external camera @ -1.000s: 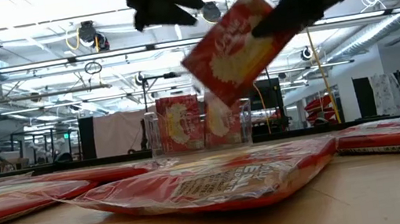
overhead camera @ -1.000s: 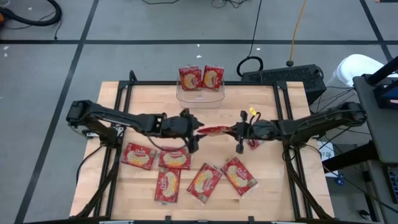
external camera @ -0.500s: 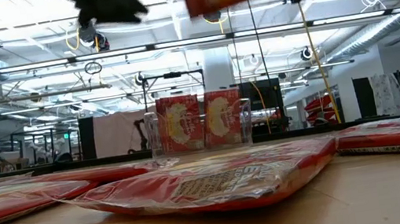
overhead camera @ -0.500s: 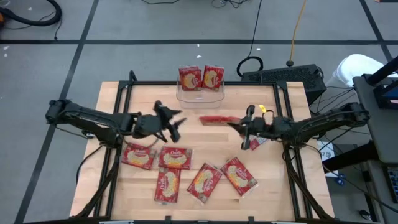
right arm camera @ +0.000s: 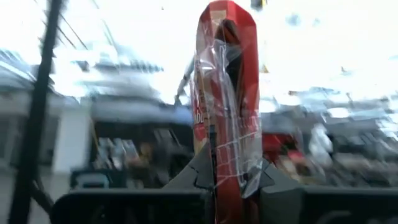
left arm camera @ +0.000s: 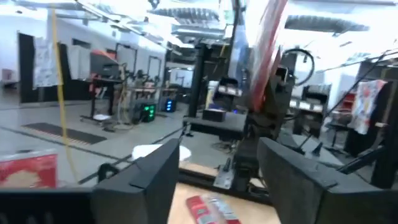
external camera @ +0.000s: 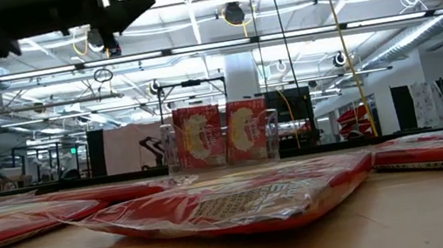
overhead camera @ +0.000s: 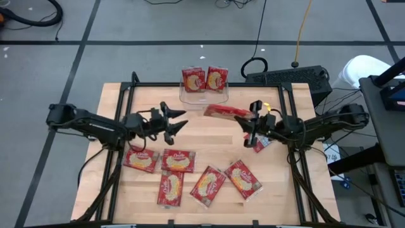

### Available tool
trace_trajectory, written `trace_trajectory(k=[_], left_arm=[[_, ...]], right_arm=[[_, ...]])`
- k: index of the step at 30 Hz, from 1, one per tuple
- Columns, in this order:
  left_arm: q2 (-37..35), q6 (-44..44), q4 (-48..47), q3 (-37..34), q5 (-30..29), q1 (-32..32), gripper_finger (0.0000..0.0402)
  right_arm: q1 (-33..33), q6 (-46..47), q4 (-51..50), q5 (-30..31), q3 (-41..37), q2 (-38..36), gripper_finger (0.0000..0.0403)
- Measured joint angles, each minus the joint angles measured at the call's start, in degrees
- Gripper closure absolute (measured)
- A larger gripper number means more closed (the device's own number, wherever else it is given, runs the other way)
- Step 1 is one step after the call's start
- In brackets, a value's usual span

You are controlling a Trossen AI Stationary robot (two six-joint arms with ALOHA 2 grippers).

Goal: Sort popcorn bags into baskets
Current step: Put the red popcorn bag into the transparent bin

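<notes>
Above the desk, just in front of the clear basket, the right end effector is clamped tight on one edge of a red popcorn bag; bag held edge-on in the air, its free end reaching toward the basket. Right wrist view shows fingers pinching the crinkled bag low down. Left end effector hangs over desk's left-centre w/ fingers spread wide, holding nothing.

Risks, as I judge them: grip is on a thin wrapper edge only, so bag could slip or swing during carry. Basket already has 2 bags standing upright inside, so incoming bag may catch the rim or knock those over if it comes down tilted. Light basket could slide if bumped.

Count: 1 basket. Bags: 2 in basket, 1 held, 5 flat on desk's near half, plus 1 partly hidden under right arm; 9 visible total.
</notes>
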Motion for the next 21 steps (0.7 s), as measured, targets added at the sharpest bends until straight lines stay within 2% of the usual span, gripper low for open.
trace_trajectory(k=[4, 7, 10, 16, 21], left_arm=[[6.5, 2.4, 4.7, 4.2, 2.2, -1.0, 0.0122], [11.3, 4.7, 6.6, 8.9, 2.4, -2.2, 0.0096], [15.4, 6.9, 6.4, 13.2, 2.6, -3.4, 0.0086], [19.0, 10.1, 7.0, 18.0, 2.7, -4.8, 0.012], [19.0, 12.6, 14.3, 18.4, 3.9, -5.0, 0.0172]], right_arm=[[-0.9, 0.6, 8.2, -4.0, 3.3, 6.5, 0.0389], [-1.5, 2.0, 8.4, -5.4, 6.3, 10.6, 0.0389], [-1.6, 2.4, 8.9, -6.0, 9.0, 14.1, 0.0389], [-1.5, 3.4, 8.9, -8.9, 12.0, 16.7, 0.0389], [-1.7, 3.4, 8.8, -10.0, 11.9, 16.5, 0.0389]])
